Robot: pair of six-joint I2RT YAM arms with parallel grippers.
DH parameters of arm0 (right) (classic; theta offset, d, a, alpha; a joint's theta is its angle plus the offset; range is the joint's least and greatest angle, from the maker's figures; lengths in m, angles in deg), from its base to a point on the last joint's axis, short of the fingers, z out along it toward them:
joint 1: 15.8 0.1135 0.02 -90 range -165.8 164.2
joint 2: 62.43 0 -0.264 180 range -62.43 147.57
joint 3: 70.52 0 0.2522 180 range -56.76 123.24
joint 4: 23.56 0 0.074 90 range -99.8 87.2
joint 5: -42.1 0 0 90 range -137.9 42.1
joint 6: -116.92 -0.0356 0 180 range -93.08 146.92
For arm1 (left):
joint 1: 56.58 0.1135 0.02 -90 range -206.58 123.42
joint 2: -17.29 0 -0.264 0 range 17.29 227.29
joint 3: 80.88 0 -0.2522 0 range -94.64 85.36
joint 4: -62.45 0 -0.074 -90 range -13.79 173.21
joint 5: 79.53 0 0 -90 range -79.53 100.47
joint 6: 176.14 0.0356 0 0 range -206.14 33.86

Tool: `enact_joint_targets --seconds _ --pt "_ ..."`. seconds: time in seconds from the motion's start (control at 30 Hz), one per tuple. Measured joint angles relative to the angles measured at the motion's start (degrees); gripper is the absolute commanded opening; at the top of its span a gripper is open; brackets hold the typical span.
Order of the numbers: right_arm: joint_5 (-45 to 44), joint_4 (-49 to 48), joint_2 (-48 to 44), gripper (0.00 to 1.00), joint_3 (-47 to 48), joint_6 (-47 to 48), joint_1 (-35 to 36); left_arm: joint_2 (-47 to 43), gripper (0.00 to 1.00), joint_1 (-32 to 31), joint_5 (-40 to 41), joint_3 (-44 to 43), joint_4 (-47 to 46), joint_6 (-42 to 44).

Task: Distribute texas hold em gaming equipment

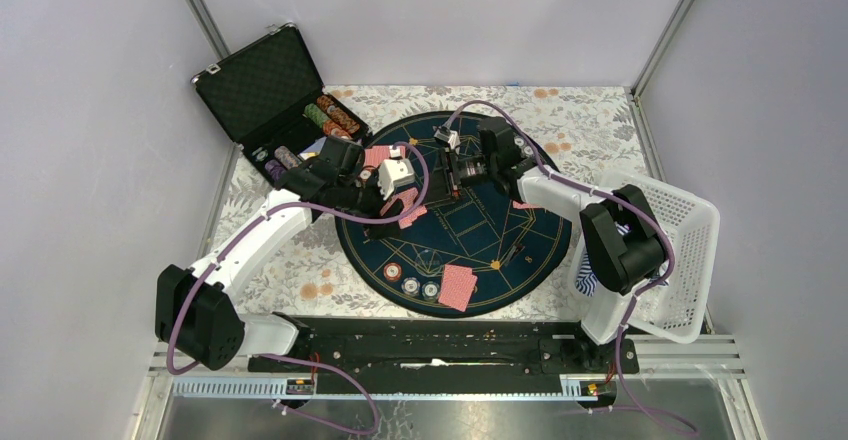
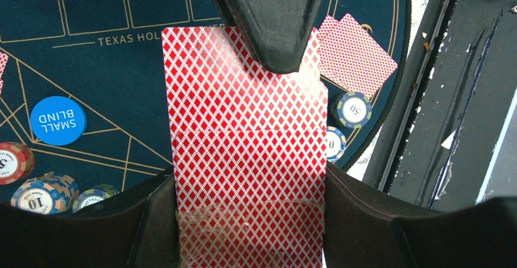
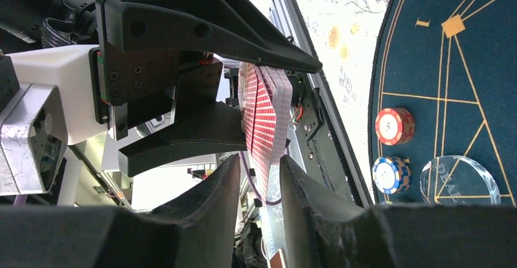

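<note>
Mid-deal, I'd say. The round blue mat (image 1: 500, 245) is partly set. At its near edge one seat has a pair of cards (image 1: 457, 286) face down, with three chips (image 1: 410, 282) just left of them, and more red cards (image 1: 375, 156) lie at the far left.

The black case (image 1: 255, 85), off the mat's far-left edge, stands open with rows of chips (image 1: 333, 115) inside, so plenty looks left to hand out.

Over the mat's far half, the left gripper (image 3: 274, 106) is clamped on the side edges of a stack of cards (image 2: 244, 146), held up off the mat. The right gripper (image 3: 259, 164) straddles that stack's free end, fingers part way apart, one on each face. Whether it's actually pinching a card, I can't tell.

A blue small-blind disc (image 2: 58, 120) and a clear disc (image 3: 460, 179) are already down on the mat.
</note>
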Motion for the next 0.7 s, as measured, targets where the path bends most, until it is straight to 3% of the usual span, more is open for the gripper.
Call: enact_joint_targets --seconds 0.37,0.6,0.7 --pt "-2.40 5.35 0.00 0.20 0.11 3.30 -0.46 0.00 0.00 0.63 -0.42 0.00 0.00 -0.22" --pt "-2.54 6.21 -0.35 0.03 0.15 4.09 -2.03 0.00 0.00 0.79 -0.42 0.00 0.02 -0.20" --pt "-2.12 5.84 -0.98 0.00 0.15 3.93 -2.29 0.00 0.00 0.81 -0.42 0.00 0.02 -0.20"
